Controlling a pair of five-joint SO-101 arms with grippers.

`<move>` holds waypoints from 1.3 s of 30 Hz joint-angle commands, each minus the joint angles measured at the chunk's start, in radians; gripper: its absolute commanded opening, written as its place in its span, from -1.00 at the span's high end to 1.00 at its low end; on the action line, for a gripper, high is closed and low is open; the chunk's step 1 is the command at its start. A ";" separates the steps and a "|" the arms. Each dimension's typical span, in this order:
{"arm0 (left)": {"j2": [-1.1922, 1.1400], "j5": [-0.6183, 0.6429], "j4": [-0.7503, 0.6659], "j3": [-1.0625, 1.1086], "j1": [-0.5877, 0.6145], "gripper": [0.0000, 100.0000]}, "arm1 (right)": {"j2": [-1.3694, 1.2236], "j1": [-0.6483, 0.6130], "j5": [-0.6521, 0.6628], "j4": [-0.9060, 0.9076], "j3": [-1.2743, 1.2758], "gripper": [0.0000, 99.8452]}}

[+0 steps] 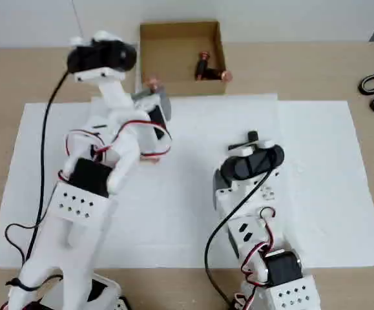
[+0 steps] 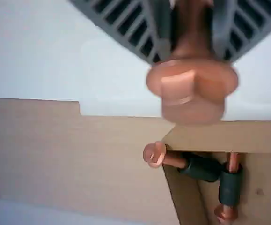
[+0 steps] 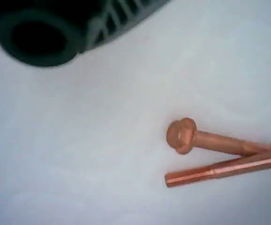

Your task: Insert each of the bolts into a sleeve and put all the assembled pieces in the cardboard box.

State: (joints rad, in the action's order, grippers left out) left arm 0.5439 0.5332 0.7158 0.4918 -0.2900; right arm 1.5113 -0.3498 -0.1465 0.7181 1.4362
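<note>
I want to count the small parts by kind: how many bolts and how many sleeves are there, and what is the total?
Bolts: 5 (one in the left gripper, two in the cardboard box, two loose on the white sheet)
Sleeves: at least 4 (two on the bolts in the box, one in the right gripper, at least one on the white sheet beside the right arm)
Total: at least 9

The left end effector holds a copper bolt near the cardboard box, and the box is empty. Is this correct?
Not empty: the left wrist view shows two sleeved bolts inside the cardboard box. The left end effector does hold a copper bolt near it.
</note>
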 commanded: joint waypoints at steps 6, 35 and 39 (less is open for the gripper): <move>0.044 0.005 -0.153 0.091 -0.121 0.99 | 0.016 -0.143 -0.055 -0.042 0.002 0.99; 0.273 -0.040 -0.460 0.409 -0.198 0.99 | 0.016 -0.196 0.037 -0.077 0.003 0.99; 0.273 -0.038 -0.479 0.440 -0.227 0.99 | 0.016 -0.228 0.038 -0.130 0.038 0.99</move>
State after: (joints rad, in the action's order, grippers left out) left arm 0.7802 0.5025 0.2800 0.9306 -0.5002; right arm 1.5129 -0.5631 -0.1082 0.6444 1.4684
